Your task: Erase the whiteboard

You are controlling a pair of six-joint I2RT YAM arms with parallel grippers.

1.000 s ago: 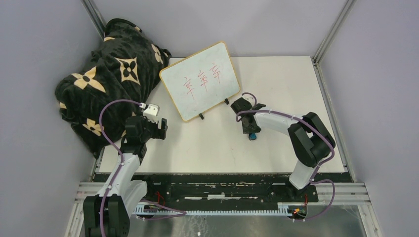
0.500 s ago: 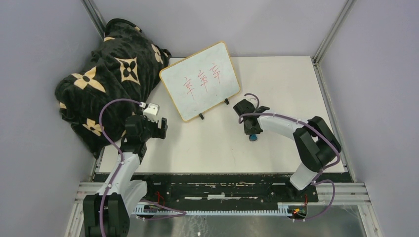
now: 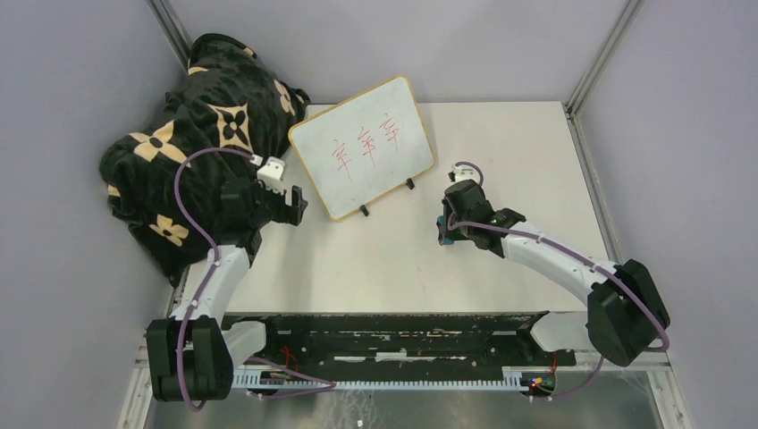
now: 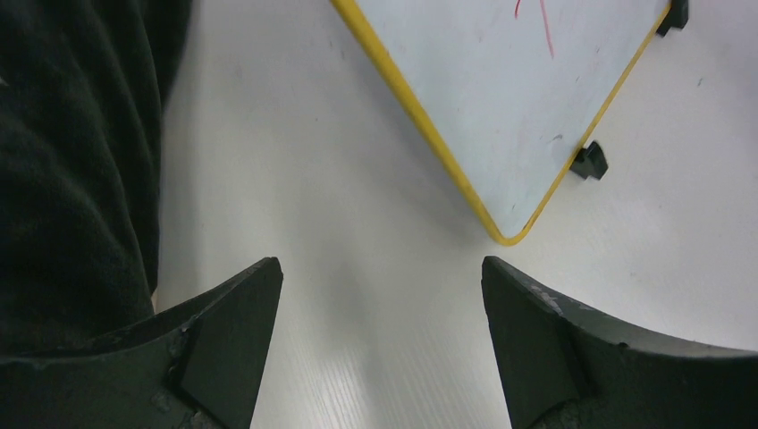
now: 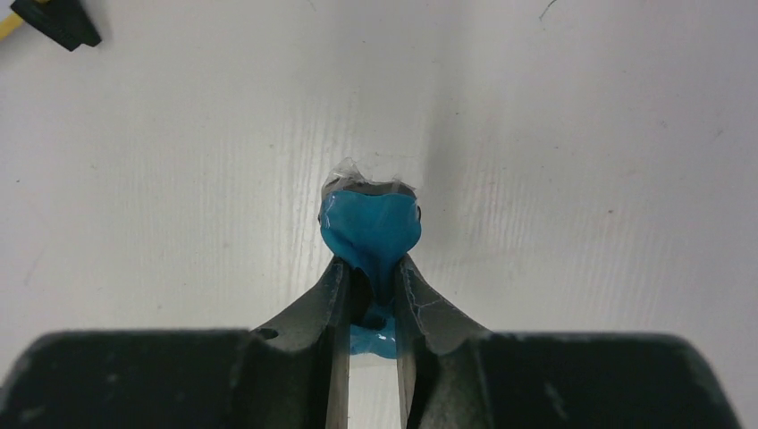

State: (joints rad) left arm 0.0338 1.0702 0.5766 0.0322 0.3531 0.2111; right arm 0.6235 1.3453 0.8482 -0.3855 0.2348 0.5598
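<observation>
**A light board that can tip, and a small blue wiper to rub it**

The whiteboard [image 3: 362, 147] stands at the far left part of the table [image 3: 518, 161]. It leans back on its 2 small black feet [image 3: 364, 212]. Its left edge is just beside a black blanket [image 3: 192, 134]. Red marks [image 3: 366, 143] run across its face, so I think no rubbing is done yet.

The board looks thin, stiff and light, and its face looks smooth and slippery. A hard push could slide it or tip it over. The best place to hold it is the wooden frame [image 4: 420, 112] at the near corner, not the white face.

The left jaws are wide open with nothing in them. The near corner of the board lies just ahead of them. The right jaws are pinched tight on a small blue wiper [image 5: 371, 223]. It looks soft and squashes where it is held. It has a dark pad at its tip.

Some things are hard to see. The back of the board is hidden. From above, the right arm covers part of the wiper. I cannot tell if the pad touches the table. The left wrist view cuts off most of the board.
</observation>
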